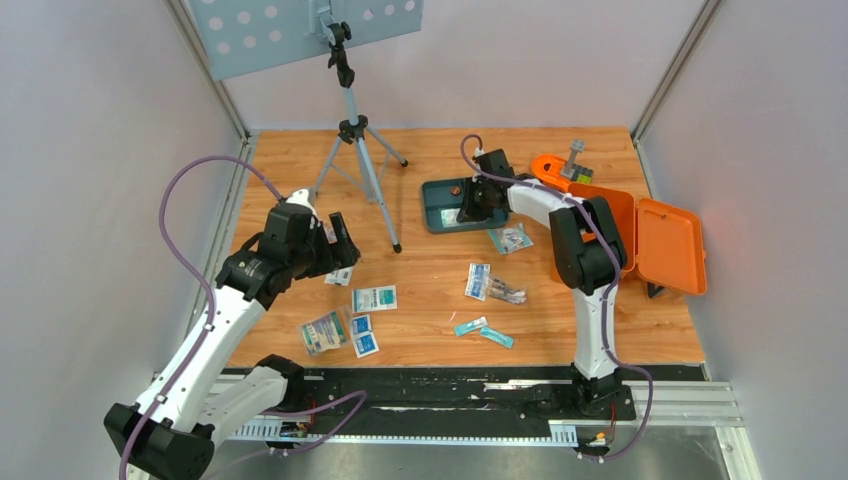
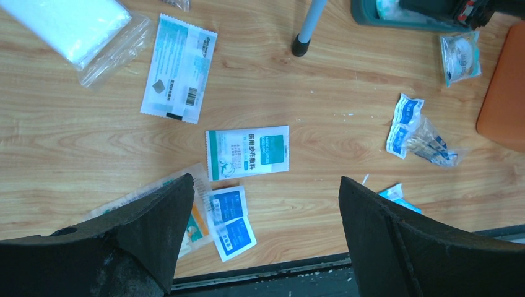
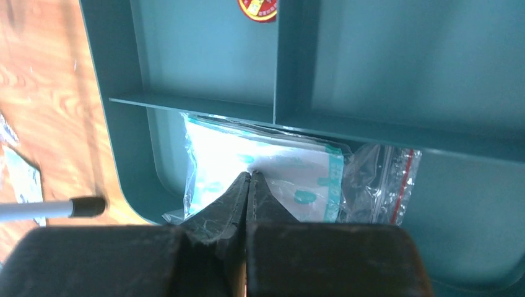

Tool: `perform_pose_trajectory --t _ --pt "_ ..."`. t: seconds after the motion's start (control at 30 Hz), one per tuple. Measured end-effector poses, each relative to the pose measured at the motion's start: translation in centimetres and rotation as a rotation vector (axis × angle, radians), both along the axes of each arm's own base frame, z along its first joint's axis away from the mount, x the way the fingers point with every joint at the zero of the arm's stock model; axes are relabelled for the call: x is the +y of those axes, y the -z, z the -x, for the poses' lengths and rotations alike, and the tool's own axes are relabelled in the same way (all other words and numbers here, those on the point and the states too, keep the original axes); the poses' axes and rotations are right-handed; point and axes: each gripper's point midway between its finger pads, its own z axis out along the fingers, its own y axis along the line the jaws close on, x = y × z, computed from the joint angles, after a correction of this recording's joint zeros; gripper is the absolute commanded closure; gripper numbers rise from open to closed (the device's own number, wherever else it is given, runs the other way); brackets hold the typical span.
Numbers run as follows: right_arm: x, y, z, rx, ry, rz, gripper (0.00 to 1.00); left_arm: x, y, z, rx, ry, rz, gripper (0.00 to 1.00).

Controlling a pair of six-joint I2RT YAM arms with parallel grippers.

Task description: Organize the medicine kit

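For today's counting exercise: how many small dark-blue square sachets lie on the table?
4, in two touching pairs, one further right beside the clear bag, the other near the table's front edge: one dark-blue sachet beside the white-and-green packet, the second sachet nearer the edge. Others may be hidden.

The left arm [image 1: 205, 335] and right arm [image 1: 597, 330] have white shells, black joints and looping purple cables.

medicine kit [image 1: 670, 245]: orange, grey latch | tray [image 1: 440, 205]: dark teal | desk [image 1: 430, 270]: light-brown wood grain | sachets [image 2: 232, 219]: blue-and-white | pouch [image 2: 247, 153]: white, teal print
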Motion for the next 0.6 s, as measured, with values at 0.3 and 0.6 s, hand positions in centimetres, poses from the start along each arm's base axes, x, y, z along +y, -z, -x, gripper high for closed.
perform_pose_trajectory --t 0.3,0.6 --pt "1.9 -0.3 3.5 0.037 -0.09 0.012 0.94 -0.1 -0.3 0.1 -0.013 0.003 0.013 0.05" --pt "0.8 -6.7 2.8 -0.083 -0.055 0.043 0.78 -0.2 -0.2 0.1 -0.012 0.008 0.018 0.05"
